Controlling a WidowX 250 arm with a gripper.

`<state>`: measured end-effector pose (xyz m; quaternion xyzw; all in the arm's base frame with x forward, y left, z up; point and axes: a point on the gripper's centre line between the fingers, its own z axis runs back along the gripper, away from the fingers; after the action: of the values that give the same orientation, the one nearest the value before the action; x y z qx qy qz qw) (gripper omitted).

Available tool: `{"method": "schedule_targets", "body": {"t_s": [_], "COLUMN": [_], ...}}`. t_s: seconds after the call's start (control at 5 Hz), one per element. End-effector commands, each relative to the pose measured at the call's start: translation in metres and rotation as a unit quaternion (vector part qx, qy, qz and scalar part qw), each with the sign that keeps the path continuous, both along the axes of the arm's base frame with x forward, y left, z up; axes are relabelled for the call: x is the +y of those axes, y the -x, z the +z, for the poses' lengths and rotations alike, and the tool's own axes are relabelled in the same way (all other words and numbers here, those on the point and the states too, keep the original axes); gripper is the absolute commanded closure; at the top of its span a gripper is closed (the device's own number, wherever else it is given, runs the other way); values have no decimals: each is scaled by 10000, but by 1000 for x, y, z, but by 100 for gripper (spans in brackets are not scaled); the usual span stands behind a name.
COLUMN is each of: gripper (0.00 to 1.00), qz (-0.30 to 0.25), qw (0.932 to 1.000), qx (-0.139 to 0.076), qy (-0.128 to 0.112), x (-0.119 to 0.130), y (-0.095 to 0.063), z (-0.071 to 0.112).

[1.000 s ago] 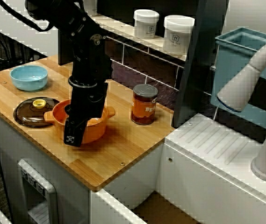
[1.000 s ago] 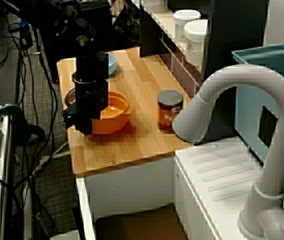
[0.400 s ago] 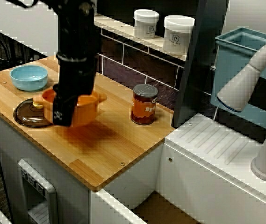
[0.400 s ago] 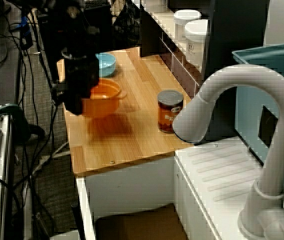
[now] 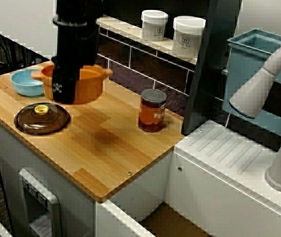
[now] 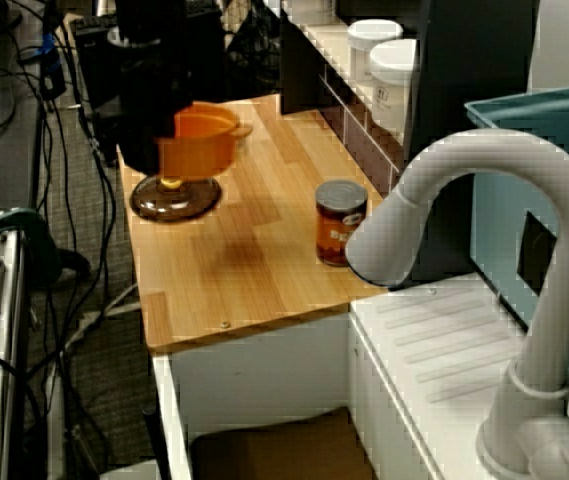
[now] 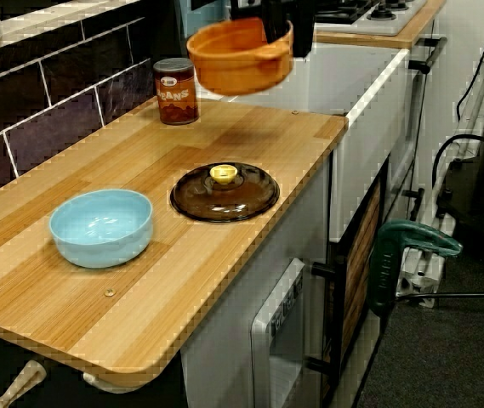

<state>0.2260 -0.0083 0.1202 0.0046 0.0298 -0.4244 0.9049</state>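
While the arm (image 5: pixel 78 29) hangs over the wooden counter (image 5: pixel 110 153), its gripper (image 5: pixel 61 89) is pinched tight on the rim of the orange pot (image 5: pixel 86 83). One finger shows outside the wall, and the other, I take it, is inside. The pot is clear of the wood, in the air beside the brown glass lid (image 5: pixel 42 118), on the sink side of it. In the view from the counter's end it tilts slightly. The blue bowl (image 5: pixel 25 81) sits near the lid, on the side away from the bean can (image 5: pixel 152 109), which stands well apart from the lid toward the sink. To my eye this is the carrying stage: the pot is grasped and aloft, not set anywhere. Any move from here calls for a firm hold, a level pot, and height enough to clear the lid's yellow knob (image 5: pixel 41 109).
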Motion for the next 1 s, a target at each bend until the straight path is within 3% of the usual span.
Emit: {"method": "schedule_targets", "body": {"t_s": [0.0,0.2,0.4,0.8], "gripper": [100,100,100,100], "qz": [57,159,269,328], "qw": [9970,9950,9942,9942], "qx": [-734,-928,-985,-1014], "qy": [-232,-329,-328,-138], "x": [2,3,9,21], "y": [-6,-13,-27,-42], "z": [60,65,71,97]}}
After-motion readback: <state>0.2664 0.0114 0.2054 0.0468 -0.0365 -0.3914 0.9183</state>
